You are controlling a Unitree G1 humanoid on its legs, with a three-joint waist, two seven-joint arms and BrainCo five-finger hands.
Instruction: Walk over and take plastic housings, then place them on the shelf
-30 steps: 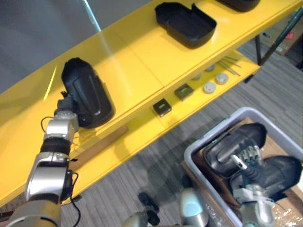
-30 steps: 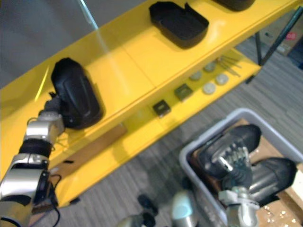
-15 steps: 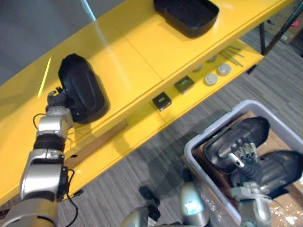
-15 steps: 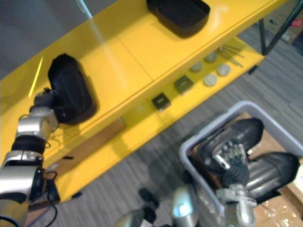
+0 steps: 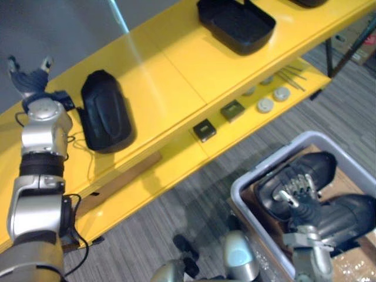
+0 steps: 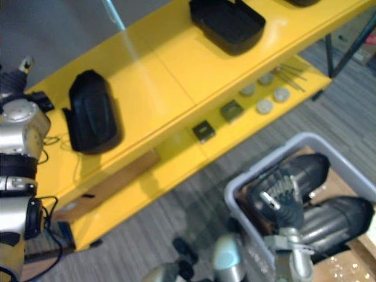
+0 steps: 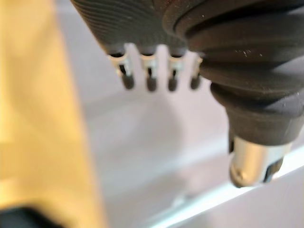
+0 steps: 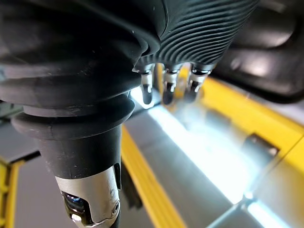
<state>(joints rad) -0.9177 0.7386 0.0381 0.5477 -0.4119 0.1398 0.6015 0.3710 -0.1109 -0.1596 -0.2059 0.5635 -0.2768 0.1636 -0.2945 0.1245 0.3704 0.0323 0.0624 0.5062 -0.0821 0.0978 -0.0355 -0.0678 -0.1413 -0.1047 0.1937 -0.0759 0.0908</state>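
Left hand (image 5: 29,81) hovers, fingers spread, just beside black housing (image 5: 107,120) lying on yellow shelf (image 5: 176,70).

top-edge housing (image 5: 306,2): cut off | lower-shelf small parts (image 5: 265,106): too small to identify | bin (image 5: 264,163): right side cropped

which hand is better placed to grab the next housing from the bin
Right. The right hand is open directly above the black housings in the grey bin. The left hand, also open, is up at the yellow shelf beside the placed housing.
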